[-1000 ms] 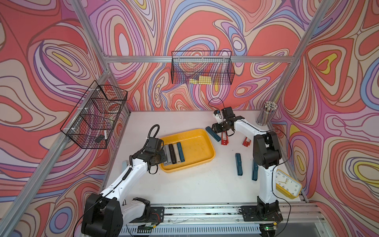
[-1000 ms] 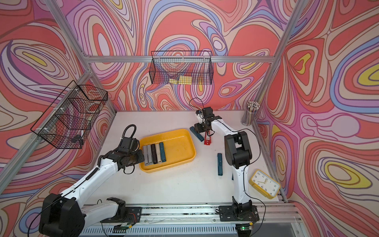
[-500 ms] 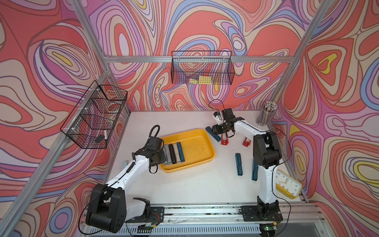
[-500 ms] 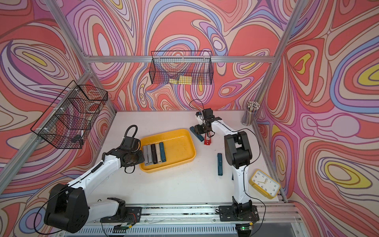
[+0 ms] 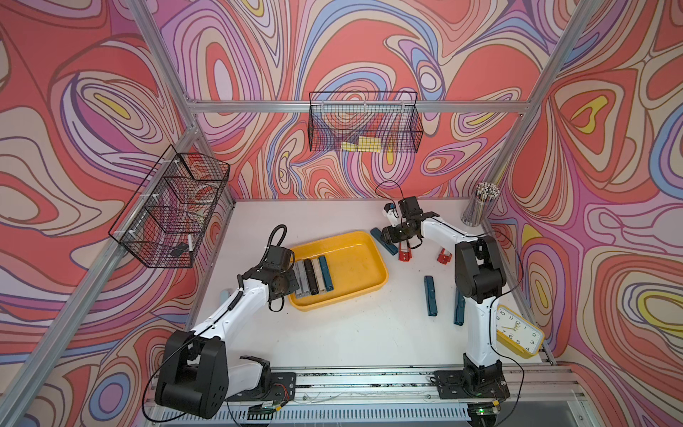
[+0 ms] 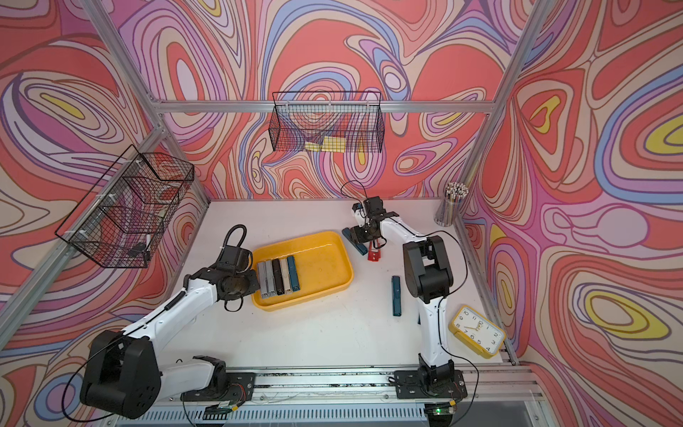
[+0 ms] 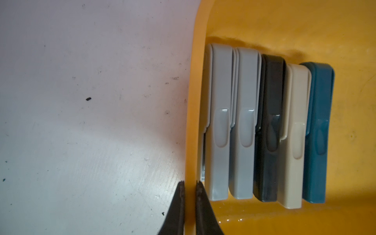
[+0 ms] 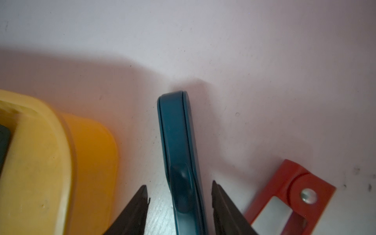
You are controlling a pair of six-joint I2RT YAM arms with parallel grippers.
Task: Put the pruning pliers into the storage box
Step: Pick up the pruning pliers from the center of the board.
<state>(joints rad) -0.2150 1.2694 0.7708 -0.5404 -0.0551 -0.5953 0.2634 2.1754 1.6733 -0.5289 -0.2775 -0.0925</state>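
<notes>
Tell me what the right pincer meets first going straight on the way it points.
The right pincer straddles the teal pruning pliers, so probably those first, or the table beside them; depth is unclear.

The storage box [image 7: 192, 101] and pruning pliers [image 7: 246, 122] look smooth plastic.

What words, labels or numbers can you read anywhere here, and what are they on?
"10", "11", "8", "7", "6", "4": hour numerals on the dial of the yellow clock; its other numerals are too small to be sure of.
No text shows on the pruning pliers or the storage box.
The yellow pieces in the wire basket are too blurred to read.
</notes>
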